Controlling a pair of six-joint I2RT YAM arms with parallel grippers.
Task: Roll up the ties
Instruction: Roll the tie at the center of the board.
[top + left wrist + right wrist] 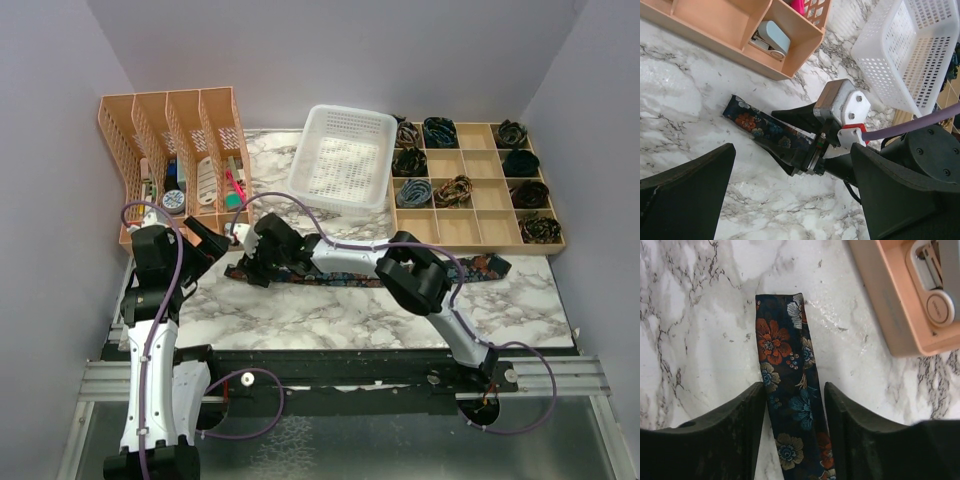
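The tie (790, 405) lies flat on the worktop (700, 315), its length passing between my right fingers (715, 440), apart and gripping nothing; my left fingers (685, 195) hang nearby, wide open, empty.

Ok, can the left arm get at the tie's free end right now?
Probably yes. The tie's end lies bare on the marble past the right gripper, and the open left gripper hovers close by. The right gripper straddles the tie, so room is tight.
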